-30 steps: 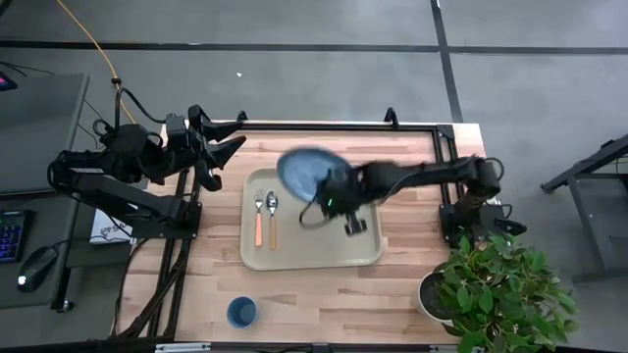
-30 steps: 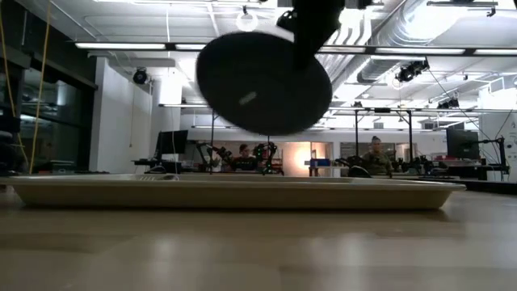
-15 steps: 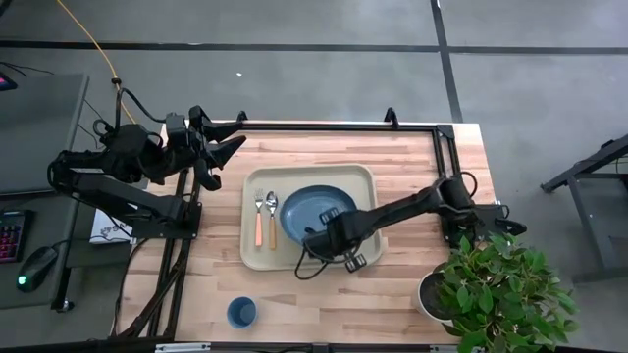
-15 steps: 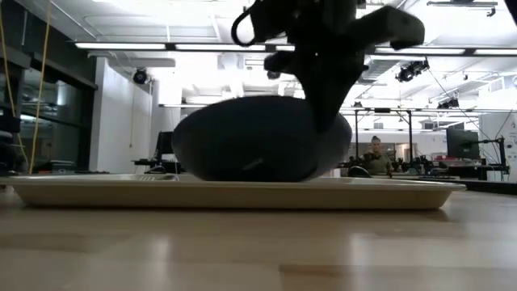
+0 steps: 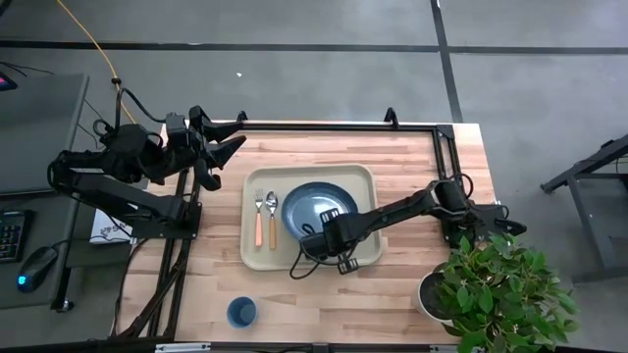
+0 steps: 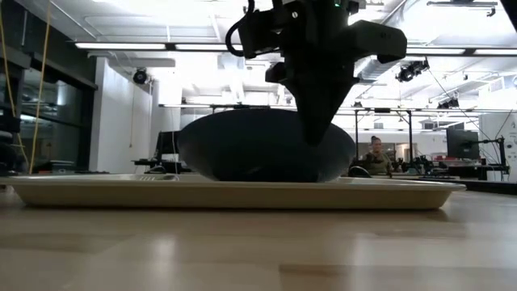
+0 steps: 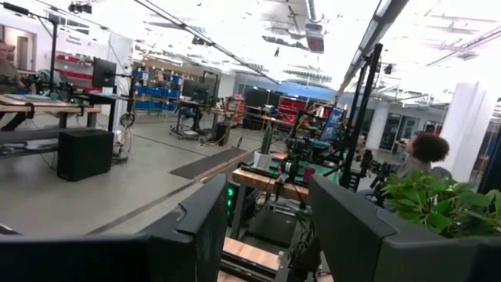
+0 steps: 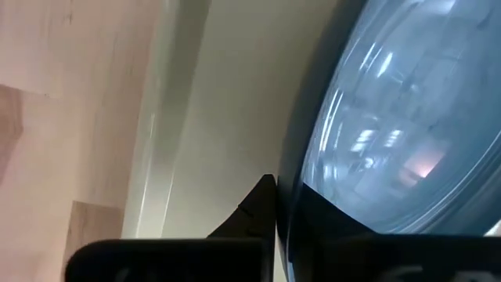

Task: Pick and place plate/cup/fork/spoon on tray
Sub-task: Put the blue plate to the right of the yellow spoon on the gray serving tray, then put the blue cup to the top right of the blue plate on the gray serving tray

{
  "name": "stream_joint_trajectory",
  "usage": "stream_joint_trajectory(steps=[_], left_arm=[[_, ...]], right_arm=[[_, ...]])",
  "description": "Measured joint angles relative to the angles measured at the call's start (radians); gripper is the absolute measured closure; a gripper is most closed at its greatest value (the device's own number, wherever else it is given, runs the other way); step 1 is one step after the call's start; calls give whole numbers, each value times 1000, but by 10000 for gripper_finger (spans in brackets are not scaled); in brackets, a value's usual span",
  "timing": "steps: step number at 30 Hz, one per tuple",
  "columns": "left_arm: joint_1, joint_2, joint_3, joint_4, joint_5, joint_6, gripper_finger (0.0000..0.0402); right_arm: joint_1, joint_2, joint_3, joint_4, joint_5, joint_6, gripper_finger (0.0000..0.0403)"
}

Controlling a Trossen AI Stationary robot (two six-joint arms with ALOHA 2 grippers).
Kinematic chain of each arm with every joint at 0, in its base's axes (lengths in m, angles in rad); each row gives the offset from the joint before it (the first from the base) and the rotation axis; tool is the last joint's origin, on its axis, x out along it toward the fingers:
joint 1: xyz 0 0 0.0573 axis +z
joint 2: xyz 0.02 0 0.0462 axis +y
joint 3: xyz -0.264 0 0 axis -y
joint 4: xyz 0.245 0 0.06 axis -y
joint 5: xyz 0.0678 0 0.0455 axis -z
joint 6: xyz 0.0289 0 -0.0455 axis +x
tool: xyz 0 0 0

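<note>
Right gripper (image 5: 329,222), jaws clamped on the plate (image 5: 312,208), is settling it down flat onto the tray (image 5: 365,255); release coming next, likely.

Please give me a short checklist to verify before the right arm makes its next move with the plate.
1. Round blue plate on cream rectangular tray: ok.
2. Right gripper jaws shut on plate's rim: ok.
3. Plate flat, fully seated: cannot tell.
4. Plate apart from orange-handled fork and orange-handled spoon: ok.
5. Small blue cup on tray: not ok, on the table.
6. Left gripper beside the table's far corner, off the tray: ok.
</note>
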Motion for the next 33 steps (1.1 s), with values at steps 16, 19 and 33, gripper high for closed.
stream_joint_trajectory(steps=[16, 19, 33], left_arm=[[0, 0, 0, 0, 0, 0, 239], [0, 0, 0, 0, 0, 0, 239], [0, 0, 0, 0, 1, 0, 239]], right_arm=[[-2, 0, -1, 40, -27, -4, 341], [-2, 0, -1, 48, -30, -3, 334], [-2, 0, -2, 109, -53, 61, 266]])
